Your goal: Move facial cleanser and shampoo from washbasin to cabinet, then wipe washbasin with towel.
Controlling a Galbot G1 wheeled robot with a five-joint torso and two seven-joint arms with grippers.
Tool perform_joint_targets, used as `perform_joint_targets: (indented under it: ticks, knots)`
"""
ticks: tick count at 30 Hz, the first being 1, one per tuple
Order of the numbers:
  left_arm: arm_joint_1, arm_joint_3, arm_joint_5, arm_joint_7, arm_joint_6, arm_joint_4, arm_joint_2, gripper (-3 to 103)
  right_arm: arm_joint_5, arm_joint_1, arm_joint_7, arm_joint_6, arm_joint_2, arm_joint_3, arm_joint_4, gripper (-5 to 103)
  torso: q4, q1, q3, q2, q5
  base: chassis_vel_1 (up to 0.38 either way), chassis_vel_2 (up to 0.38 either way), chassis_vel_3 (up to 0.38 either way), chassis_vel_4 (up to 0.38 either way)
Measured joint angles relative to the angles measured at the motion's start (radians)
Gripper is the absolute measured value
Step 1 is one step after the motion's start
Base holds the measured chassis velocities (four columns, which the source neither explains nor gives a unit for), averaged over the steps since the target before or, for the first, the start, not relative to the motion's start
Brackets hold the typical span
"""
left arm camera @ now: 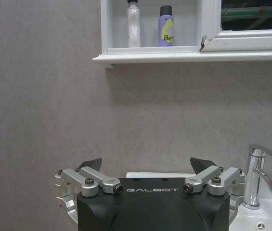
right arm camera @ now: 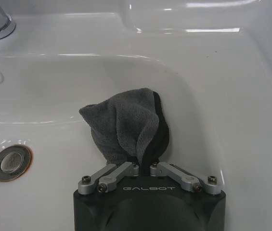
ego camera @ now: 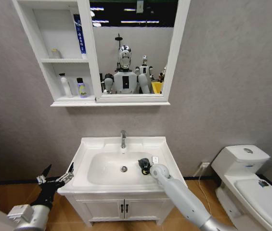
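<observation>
Item: towel (right arm camera: 126,126), soft, limp, light, we judge; pinched at its bunched end by our right gripper (right arm camera: 143,167), pressed inside the washbasin (right arm camera: 208,77) bowl's right slope. Left gripper (ego camera: 55,177) spread, idle beside the basin.

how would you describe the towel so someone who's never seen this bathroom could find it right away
Start at the white rectangular ceramic washbasin under the white-framed mirror. Inside its oval bowl, against the wall on the side toward the white toilet, the right gripper is shut on a small bunched dark grey cloth, the towel. It is the only dark, soft thing in the glossy white bowl, unlike the round metal drain.
</observation>
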State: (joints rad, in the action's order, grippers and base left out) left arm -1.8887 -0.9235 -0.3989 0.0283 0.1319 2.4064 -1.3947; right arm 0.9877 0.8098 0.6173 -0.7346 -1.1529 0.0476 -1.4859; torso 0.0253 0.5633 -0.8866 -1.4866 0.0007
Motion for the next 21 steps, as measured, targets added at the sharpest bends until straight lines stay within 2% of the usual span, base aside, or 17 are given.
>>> perform_joint_targets:
  ticks: [6, 9, 12, 13, 14, 16, 17, 21]
  knots:
    - [0.000, 0.000, 0.000, 0.000, 0.000, 0.000, 0.000, 100, -0.111, 0.015, -0.036, 0.002, 0.046, -0.022, -0.033, 4, 0.0000, 0.000, 0.000, 0.000, -0.0001, 0.000, 0.000, 0.000, 0.000]
    - [0.000, 0.000, 0.000, 0.000, 0.000, 0.000, 0.000, 100, -0.292, 0.039, -0.119, 0.115, 0.075, -0.037, -0.055, 4, 0.0015, 0.000, 0.000, 0.000, -0.0008, 0.000, 0.000, 0.000, 0.000]
    - [0.000, 0.000, 0.000, 0.000, 0.000, 0.000, 0.000, 100, -0.324, 0.043, -0.134, 0.143, 0.080, -0.043, -0.061, 4, 0.0018, 0.000, 0.000, 0.000, -0.0009, 0.000, 0.000, 0.000, 0.000]
    - [0.000, 0.000, 0.000, 0.000, 0.000, 0.000, 0.000, 100, -0.371, 0.053, -0.155, 0.193, 0.088, -0.057, -0.070, 4, 0.0044, 0.000, 0.000, 0.000, -0.0033, 0.000, 0.000, 0.000, 0.000]
    - [0.000, 0.000, 0.000, 0.000, 0.000, 0.000, 0.000, 100, -0.409, 0.064, -0.175, 0.225, 0.088, -0.060, -0.082, 4, 0.0041, 0.000, -0.001, 0.000, -0.0016, -0.062, -0.068, -0.030, -0.041]
    - [0.000, 0.000, 0.000, 0.000, 0.000, 0.000, 0.000, 100, -0.440, 0.071, -0.186, 0.244, 0.091, -0.066, -0.091, 4, 0.0039, 0.000, -0.001, 0.000, -0.0013, -0.068, -0.068, -0.016, -0.038]
    - [0.000, 0.000, 0.000, 0.000, 0.000, 0.000, 0.000, 100, -0.465, 0.079, -0.198, 0.261, 0.094, -0.076, -0.104, 4, 0.0024, 0.000, -0.001, 0.000, -0.0014, 0.000, 0.000, 0.000, 0.000]
    - [0.000, 0.000, 0.000, 0.000, 0.000, 0.000, 0.000, 100, -0.483, 0.083, -0.215, 0.290, 0.097, -0.089, -0.107, 4, 0.0011, 0.000, 0.000, 0.000, -0.0009, 0.000, 0.000, 0.000, 0.000]
